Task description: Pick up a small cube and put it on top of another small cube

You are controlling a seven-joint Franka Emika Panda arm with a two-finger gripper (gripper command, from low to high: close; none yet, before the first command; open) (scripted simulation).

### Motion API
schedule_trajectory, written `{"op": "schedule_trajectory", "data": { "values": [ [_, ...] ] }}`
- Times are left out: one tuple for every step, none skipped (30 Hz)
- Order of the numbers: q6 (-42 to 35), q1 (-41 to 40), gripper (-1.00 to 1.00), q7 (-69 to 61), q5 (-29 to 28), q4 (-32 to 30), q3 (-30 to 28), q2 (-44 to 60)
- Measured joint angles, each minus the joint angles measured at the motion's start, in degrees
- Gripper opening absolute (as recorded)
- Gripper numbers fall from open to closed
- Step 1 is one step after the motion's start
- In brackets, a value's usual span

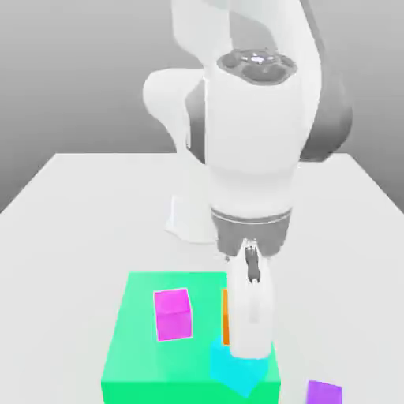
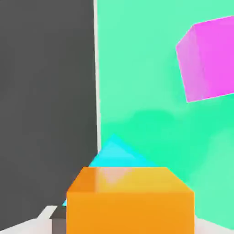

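The small orange cube (image 1: 225,316) shows as a thin strip beside my gripper (image 1: 251,347), which hangs straight down over it and hides most of it. In the hand view the orange cube (image 2: 130,203) sits close under the hand. It covers part of the light cyan cube (image 2: 116,155). In the exterior view the cyan cube (image 1: 237,371) lies just below the hand, turned at an angle, at the near corner of the green slab on the exterior view's right. Whether the orange cube rests on the cyan one I cannot tell.
A flat green slab (image 1: 142,355) lies on the white table (image 1: 71,197). A magenta cube (image 1: 172,314) stands on the slab, to the exterior view's left of the hand. A small purple cube (image 1: 323,392) sits on the table beyond the slab's corner.
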Motion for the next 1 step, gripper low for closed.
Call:
{"op": "schedule_trajectory", "data": {
  "values": [
    [0.0, 0.0, 1.0, 0.0, 0.0, 0.0, 0.0, 0.0]
  ]
}}
